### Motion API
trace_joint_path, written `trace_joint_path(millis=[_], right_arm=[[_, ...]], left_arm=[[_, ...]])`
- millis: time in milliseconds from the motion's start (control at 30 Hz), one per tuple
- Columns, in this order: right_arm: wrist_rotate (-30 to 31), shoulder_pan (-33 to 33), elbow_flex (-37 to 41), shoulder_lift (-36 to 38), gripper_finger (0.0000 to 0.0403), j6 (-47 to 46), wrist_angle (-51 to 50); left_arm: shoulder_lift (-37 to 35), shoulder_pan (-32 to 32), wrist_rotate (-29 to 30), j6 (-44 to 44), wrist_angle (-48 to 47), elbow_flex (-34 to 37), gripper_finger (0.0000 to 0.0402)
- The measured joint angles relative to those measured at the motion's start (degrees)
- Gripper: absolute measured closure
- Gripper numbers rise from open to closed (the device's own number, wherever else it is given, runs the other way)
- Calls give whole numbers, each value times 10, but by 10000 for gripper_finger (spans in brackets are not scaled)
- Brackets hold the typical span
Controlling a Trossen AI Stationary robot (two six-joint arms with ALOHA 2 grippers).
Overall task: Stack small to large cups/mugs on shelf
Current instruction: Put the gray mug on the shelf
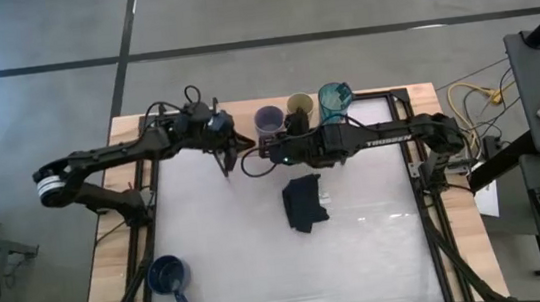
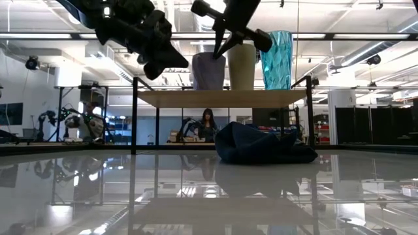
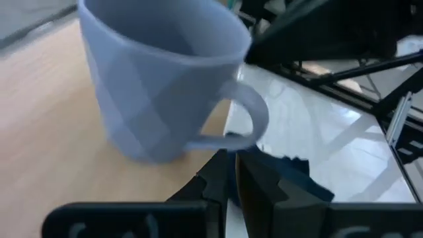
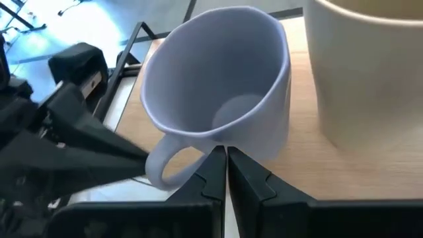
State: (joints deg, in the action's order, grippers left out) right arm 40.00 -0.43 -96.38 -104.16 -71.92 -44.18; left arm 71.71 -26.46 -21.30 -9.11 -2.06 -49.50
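Seen from above, a white surface (image 1: 361,252) carries a low wooden shelf (image 1: 385,99) along its 12 o'clock edge. 3 vessels stand in a row on the shelf: a grey-lavender mug (image 1: 269,121), a beige cup (image 1: 299,104) at its 3 o'clock side, and a taller teal mug (image 1: 335,98) beyond that. The row rises in height toward 3 o'clock, which fits the small-to-large order. The shelf space at 9 o'clock of the lavender mug is bare, probably kept for the dark blue mug (image 1: 168,276), which sits well apart near the surface's 7 o'clock corner. A dark navy cloth (image 1: 305,204) lies crumpled near the centre.

Both arms meet in front of the lavender mug. The left gripper (image 1: 226,153) hangs at the mug's 8 o'clock; the right gripper (image 1: 251,163) is just beside it, at the mug's 7 o'clock. Each wrist view shows its own fingers (image 4: 215,173) pressed nearly together with nothing between them, tips close to the mug's handle.

The low view alone shows heights: the teal mug is tallest, and both grippers hang well above the shelf top. The right wrist view shows that the lavender mug is empty inside. The blue mug appears only from above.
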Motion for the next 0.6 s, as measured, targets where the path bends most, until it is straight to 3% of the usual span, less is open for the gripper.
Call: trace_joint_path(millis=[600], right_arm=[[-14, -8, 0, 0, 394, 25, -1]], left_arm=[[59, 0, -40, -41, 66, -21, 387]])
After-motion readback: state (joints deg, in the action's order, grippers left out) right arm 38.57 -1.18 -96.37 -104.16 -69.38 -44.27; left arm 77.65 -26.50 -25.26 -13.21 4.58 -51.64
